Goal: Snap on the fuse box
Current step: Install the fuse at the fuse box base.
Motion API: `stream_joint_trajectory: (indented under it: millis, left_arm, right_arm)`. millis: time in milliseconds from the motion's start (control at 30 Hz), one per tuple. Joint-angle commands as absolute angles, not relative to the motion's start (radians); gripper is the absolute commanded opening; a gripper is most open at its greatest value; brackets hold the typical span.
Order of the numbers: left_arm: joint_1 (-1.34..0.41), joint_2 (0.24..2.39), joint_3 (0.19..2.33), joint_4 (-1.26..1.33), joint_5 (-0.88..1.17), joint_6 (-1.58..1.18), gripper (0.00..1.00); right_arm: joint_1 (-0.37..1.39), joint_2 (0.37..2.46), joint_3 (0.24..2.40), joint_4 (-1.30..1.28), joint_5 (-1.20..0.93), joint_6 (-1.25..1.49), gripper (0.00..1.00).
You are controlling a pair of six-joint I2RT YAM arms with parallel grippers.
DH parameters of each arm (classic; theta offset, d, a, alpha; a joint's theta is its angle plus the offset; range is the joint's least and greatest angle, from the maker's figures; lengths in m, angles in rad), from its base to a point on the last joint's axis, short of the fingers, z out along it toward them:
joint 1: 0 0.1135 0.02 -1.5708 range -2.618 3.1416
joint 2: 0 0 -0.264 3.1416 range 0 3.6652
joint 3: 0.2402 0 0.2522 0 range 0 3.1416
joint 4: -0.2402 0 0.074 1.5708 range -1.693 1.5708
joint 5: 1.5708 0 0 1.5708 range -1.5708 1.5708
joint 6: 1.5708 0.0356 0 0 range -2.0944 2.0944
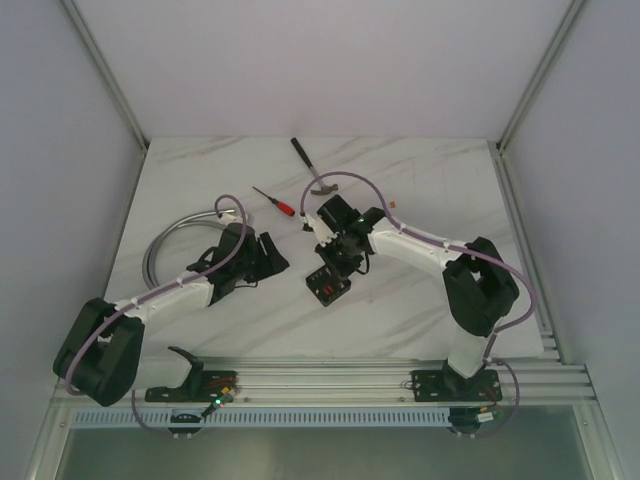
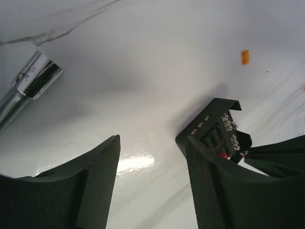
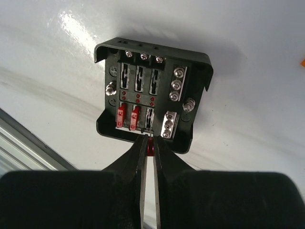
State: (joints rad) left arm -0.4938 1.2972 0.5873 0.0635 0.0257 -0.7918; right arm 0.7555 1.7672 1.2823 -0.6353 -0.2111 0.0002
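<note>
The fuse box [image 1: 327, 286] is a small black open box lying on the white marble table. In the right wrist view the fuse box [image 3: 152, 95] shows two red fuses in its near row, with an empty slot beside them. My right gripper [image 3: 150, 142] is shut on a small red fuse [image 3: 150, 148], just above the box's near edge by that empty slot. It shows over the box in the top view [image 1: 340, 255]. My left gripper [image 2: 151, 143] is open and empty, left of the box [image 2: 217, 126], which its right finger partly hides.
A red-handled screwdriver [image 1: 276, 201] and a hammer [image 1: 310, 166] lie at the back. A grey metal hose [image 1: 172, 243] curls at the left, its end in the left wrist view [image 2: 33, 81]. A loose orange fuse [image 2: 245, 57] lies beyond the box.
</note>
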Motion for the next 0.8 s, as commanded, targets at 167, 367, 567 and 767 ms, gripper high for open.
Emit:
stream_joint_trajectory:
  millis: [167,367,567,767]
  left_arm:
    - [-0.441,1.287,0.541,0.108,0.079,-0.792,0.74]
    - [-0.429,1.276,0.526,0.116,0.089,-0.793,0.77]
    - [-0.426,1.276,0.52,0.119,0.093,-0.793,0.79]
    - [-0.426,1.272,0.516,0.121,0.094,-0.798,0.8]
  right_arm:
    - [0.806,1.862,1.394,-0.755,-0.135,-0.031,0.03]
    - [0.822,1.9,1.426,-0.786,-0.111,-0.037,0.03]
    - [0.836,1.926,1.447,-0.816,-0.097,-0.046,0.04]
    - [0.845,1.935,1.458,-0.84,-0.08,-0.055,0.06]
